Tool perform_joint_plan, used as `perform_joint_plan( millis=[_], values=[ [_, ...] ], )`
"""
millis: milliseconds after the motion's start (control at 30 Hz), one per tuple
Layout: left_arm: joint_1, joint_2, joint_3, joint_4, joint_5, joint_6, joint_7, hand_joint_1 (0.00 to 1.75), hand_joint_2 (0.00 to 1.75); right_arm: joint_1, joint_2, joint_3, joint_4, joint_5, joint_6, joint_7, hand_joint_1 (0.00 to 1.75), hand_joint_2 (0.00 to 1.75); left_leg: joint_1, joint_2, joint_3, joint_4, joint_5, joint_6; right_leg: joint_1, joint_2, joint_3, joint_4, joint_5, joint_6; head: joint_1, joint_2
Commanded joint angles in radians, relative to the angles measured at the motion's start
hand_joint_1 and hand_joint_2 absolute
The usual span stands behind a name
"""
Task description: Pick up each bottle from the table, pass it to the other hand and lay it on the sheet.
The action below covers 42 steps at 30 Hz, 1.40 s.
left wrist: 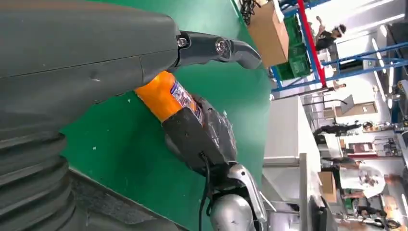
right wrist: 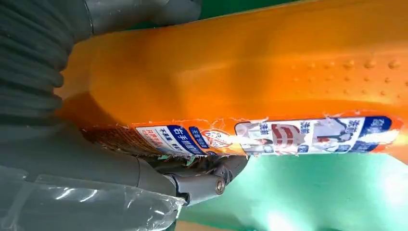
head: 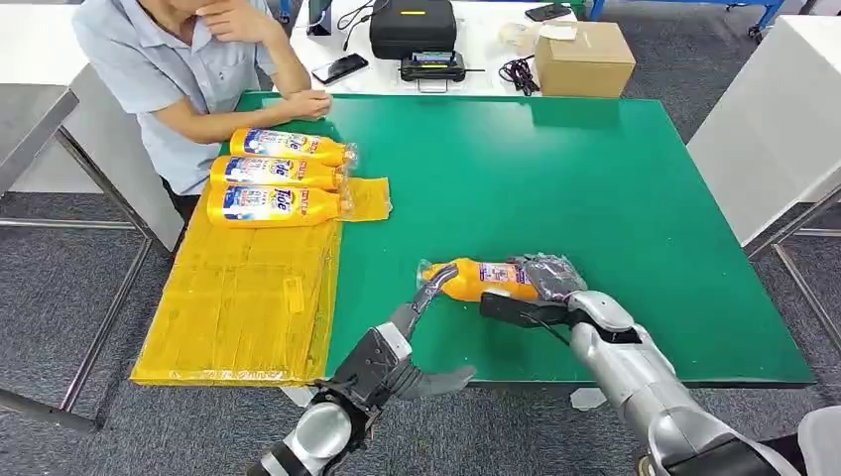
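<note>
Gripping the orange bottle by its base end in the right hand, above the green table. Reaching in with the left hand, fingers spread, toward the neck; advisable: closing firmly before releasing, then laying beside three bottles on the yellow sheet.

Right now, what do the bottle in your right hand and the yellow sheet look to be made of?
The held bottle looks like glossy orange plastic: smooth moulded body with raised dots, a printed label whose edge is frayed, and clear film around the cap end. The sheet looks like thin yellow plastic film or stacked bags, shiny and creased; which, I cannot tell. The right hand grips the bottle.
</note>
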Motion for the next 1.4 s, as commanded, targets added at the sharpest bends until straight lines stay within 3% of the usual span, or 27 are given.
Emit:
perform_joint_plan(
  millis=[33,67,233,400,533,733,867,967,1233,1400],
  values=[
    [-0.035,-0.019,0.006,0.075,0.033,0.056,-0.033,0.00,1.75,0.046,-0.005,0.001,0.054,-0.119,0.053,-0.052,1.75,1.75,0.002,-0.001,0.005,-0.001,-0.001,-0.003,0.003,-0.002,0.007,-0.002,-0.001,-0.004,0.000,0.000],
    [-0.018,-0.049,0.040,0.071,0.060,0.119,-0.058,0.00,1.75,0.070,-0.004,-0.017,0.014,-0.150,0.030,-0.075,1.75,1.75,0.003,-0.001,0.007,-0.001,-0.002,-0.004,0.003,-0.002,0.008,-0.003,-0.001,-0.004,0.000,0.000],
    [-0.032,-0.076,0.133,0.096,0.354,0.308,-0.213,0.00,1.75,0.148,0.053,-0.074,-0.254,-0.286,-0.017,-0.118,1.75,1.75,0.003,0.001,0.007,-0.001,-0.002,-0.004,0.003,0.000,0.008,-0.002,-0.001,-0.004,0.001,0.000],
    [-0.005,-0.038,0.144,-0.008,0.551,0.401,-0.279,0.00,1.75,0.190,0.139,-0.072,-0.459,-0.344,-0.073,-0.130,1.75,1.75,0.002,0.013,0.005,0.001,-0.004,-0.005,0.003,0.010,0.002,0.002,-0.001,-0.006,-0.001,0.000],
    [0.019,-0.023,0.125,-0.020,0.584,0.427,-0.292,0.00,1.75,0.225,0.159,-0.073,-0.505,-0.360,-0.118,-0.145,1.75,1.75,0.004,0.009,0.001,0.000,-0.002,-0.006,0.005,0.006,-0.001,0.001,0.000,-0.007,0.000,0.000],
    [0.015,-0.008,0.088,-0.011,0.629,0.390,-0.273,0.00,1.75,0.229,0.171,-0.081,-0.506,-0.406,-0.118,-0.171,1.75,1.75,0.003,0.006,-0.002,0.000,-0.001,-0.005,0.003,0.004,-0.002,0.001,0.000,-0.006,0.000,0.000],
    [0.013,0.027,0.047,-0.008,0.733,0.230,-0.144,0.00,1.75,0.215,0.184,-0.080,-0.484,-0.446,-0.097,-0.166,1.75,1.75,0.002,0.006,-0.002,-0.001,-0.001,-0.005,0.003,0.003,-0.003,0.001,0.000,-0.006,0.000,0.000],
    [0.022,0.044,0.029,-0.050,0.722,0.169,-0.163,0.00,1.75,0.193,0.181,-0.055,-0.422,-0.466,-0.058,-0.143,1.75,1.75,0.002,0.005,-0.004,-0.001,0.000,-0.005,0.002,0.004,-0.004,0.000,0.001,-0.006,0.000,0.000],
    [0.026,0.045,0.030,-0.066,0.721,0.167,-0.161,0.00,1.75,0.191,0.185,-0.050,-0.405,-0.469,-0.058,-0.148,1.75,1.75,0.004,0.008,0.000,0.000,-0.003,-0.006,0.004,0.005,-0.001,0.001,-0.001,-0.007,0.000,0.000],
    [0.019,0.048,0.026,-0.084,0.725,0.060,-0.138,0.00,1.75,0.164,0.188,0.017,-0.345,-0.475,0.005,-0.152,1.75,1.75,0.004,0.008,-0.001,0.000,-0.003,-0.006,0.004,0.005,-0.001,0.001,0.000,-0.007,0.000,0.000]
  ],
)
